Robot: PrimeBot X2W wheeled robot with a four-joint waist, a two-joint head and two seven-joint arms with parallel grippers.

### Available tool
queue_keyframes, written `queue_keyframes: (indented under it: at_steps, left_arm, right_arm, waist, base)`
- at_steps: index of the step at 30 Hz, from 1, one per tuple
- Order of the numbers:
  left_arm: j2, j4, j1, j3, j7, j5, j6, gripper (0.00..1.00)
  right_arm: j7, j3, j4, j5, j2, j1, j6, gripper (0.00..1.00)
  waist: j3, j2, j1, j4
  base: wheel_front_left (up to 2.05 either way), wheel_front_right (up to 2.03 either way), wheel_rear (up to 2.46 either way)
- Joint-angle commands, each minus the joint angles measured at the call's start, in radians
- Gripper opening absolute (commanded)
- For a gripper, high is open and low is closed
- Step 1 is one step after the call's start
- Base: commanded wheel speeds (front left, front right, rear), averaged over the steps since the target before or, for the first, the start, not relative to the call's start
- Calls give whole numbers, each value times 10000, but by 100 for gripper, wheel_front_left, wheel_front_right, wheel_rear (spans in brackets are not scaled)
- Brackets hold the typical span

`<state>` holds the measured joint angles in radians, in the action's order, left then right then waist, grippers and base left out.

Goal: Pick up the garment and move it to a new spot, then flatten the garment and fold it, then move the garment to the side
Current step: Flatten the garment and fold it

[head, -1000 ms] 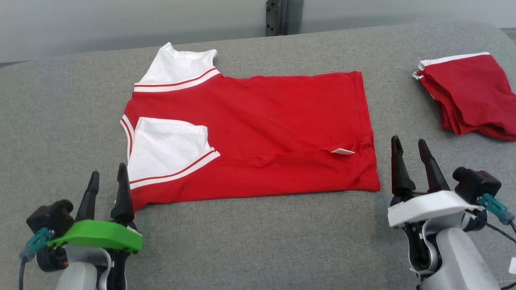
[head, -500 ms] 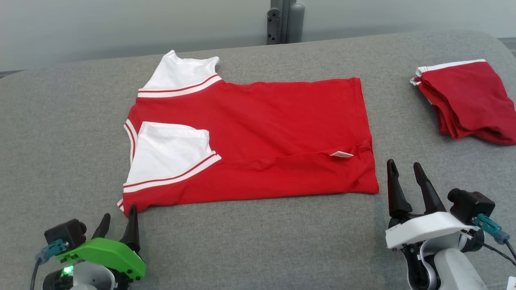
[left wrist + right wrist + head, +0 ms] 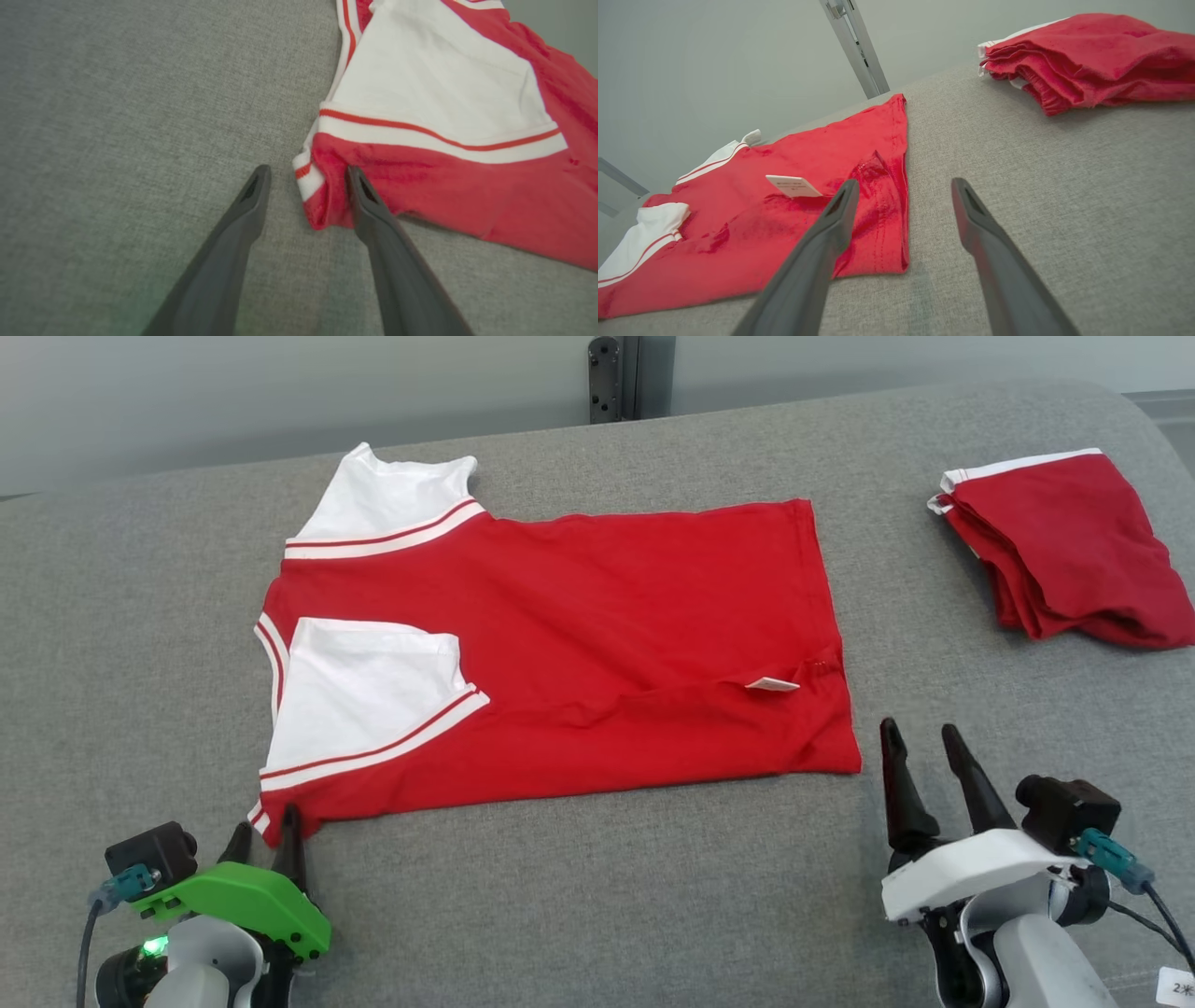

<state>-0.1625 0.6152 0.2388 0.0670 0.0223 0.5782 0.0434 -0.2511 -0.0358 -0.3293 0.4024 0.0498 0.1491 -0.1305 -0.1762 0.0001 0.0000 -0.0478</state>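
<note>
The left gripper [image 3: 266, 821] has dropped and drawn back toward the robot. It was over the garment's [image 3: 560, 644] near left edge and is now at its near left corner, which sits bunched between the fingers [image 3: 373, 219]. The right gripper [image 3: 917, 728] has sunk lower, closer to the garment's near right corner.

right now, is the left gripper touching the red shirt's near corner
Touching. In the left wrist view, one finger of the left gripper presses into the red shirt at its bunched corner, which lies between the open jaws.
</note>
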Motion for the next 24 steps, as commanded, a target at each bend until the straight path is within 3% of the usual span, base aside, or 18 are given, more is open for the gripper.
queue_keyframes:
  at_steps: [1, 17, 18, 19, 22, 23, 24]
  left_arm:
    - [73, 151, 88, 76, 50, -45, 75, 0]
    - [-2, -695, 526, 248, 1193, -204, 250, 0]
    - [-16, -802, 506, 270, 1224, -246, 235, 0]
    - [-25, -906, 474, 289, 1254, -266, 223, 0]
    - [-62, -1232, 338, 305, 1326, -291, 175, 0]
    - [-77, -1326, 291, 303, 1339, -293, 160, 0]
    - [-94, -1456, 232, 314, 1355, -299, 156, 0]
  right_arm:
    - [207, -22, -205, -200, 19, 80, -4, 100]
    - [1524, -369, -3207, -689, 10, 1459, -4, 100]
    - [1527, -447, -3347, -627, 5, 1530, -4, 84]
    - [1490, -499, -3469, -582, -4, 1594, -4, 58]
    - [1343, -670, -3701, -392, -9, 1808, -4, 18]
    - [1301, -710, -3722, -283, -6, 1851, -4, 0]
    - [1218, -741, -3714, -142, -1, 1887, -4, 0]
  waist:
    - [8, -1, 0, 28]
    - [-129, -1, 0, 564]
    - [-135, -1, 0, 592]
    - [-138, -1, 0, 614]
    - [-139, -1, 0, 663]
    - [-133, -1, 0, 672]
    - [-121, -1, 0, 678]
  base:
    - [0, 0, 0]
    - [0, 0, 0]
    - [0, 0, 0]
    - [0, 0, 0]
    - [0, 0, 0]
    - [0, 0, 0]
    - [0, 0, 0]
